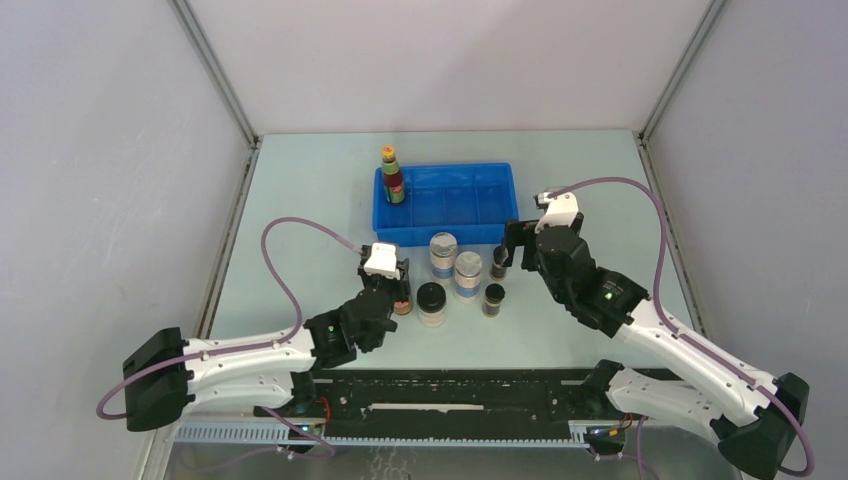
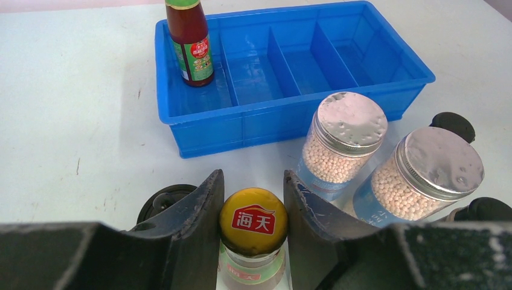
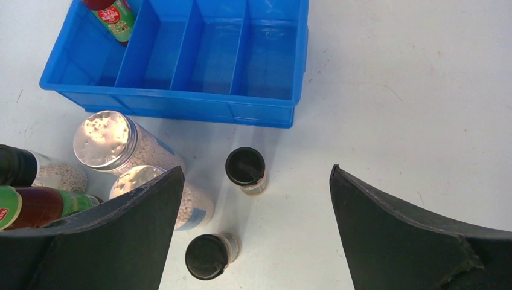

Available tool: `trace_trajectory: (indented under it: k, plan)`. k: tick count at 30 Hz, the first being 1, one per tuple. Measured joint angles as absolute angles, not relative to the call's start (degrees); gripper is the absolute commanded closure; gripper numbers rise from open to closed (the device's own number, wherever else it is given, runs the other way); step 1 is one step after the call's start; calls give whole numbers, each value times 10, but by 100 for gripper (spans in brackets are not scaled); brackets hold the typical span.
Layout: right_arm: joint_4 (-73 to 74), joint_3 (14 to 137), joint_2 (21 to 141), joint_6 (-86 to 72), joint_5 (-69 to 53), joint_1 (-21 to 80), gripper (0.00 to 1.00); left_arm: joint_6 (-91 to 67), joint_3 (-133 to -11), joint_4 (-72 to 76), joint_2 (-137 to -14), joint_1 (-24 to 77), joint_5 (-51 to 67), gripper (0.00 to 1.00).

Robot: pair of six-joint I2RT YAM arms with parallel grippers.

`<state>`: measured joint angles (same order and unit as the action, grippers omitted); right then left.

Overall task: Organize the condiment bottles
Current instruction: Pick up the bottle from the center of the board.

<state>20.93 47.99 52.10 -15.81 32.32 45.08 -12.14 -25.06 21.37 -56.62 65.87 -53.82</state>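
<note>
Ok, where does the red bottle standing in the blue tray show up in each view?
Top external: red bottle, upper centre, in the tray's left end compartment.
Left wrist: top, left of centre.
Right wrist: top-left corner, cut off.
Shared landmark: blue tray.

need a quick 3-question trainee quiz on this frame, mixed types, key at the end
1. True or false: the blue tray holds two bottles.
2. The left gripper is shut on: A) a silver-lidded jar B) the yellow-capped bottle C) a dark vial.
3. Fill in: the jaws of the right gripper stand ____.
Key: 1 false, only one red-labelled bottle stands in it, in the leftmost compartment; 2 B; 3 open.
</note>
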Motion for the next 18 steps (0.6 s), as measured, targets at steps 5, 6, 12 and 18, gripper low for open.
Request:
trace_trajectory:
  k: [5,6,12,18]
  plan:
    - [209,477,519,-158,323,451,0,-121,-251,214,-566,659,-538,100]
    - [209,477,519,-158,323,451,0,-121,-251,214,-566,659,-538,100]
    - [209,473,518,-159,323,451,0,-121,-251,213,-565,659,-537,100]
    - [207,473,513,-158,323,450,0,-120,-251,208,-561,659,-533,100]
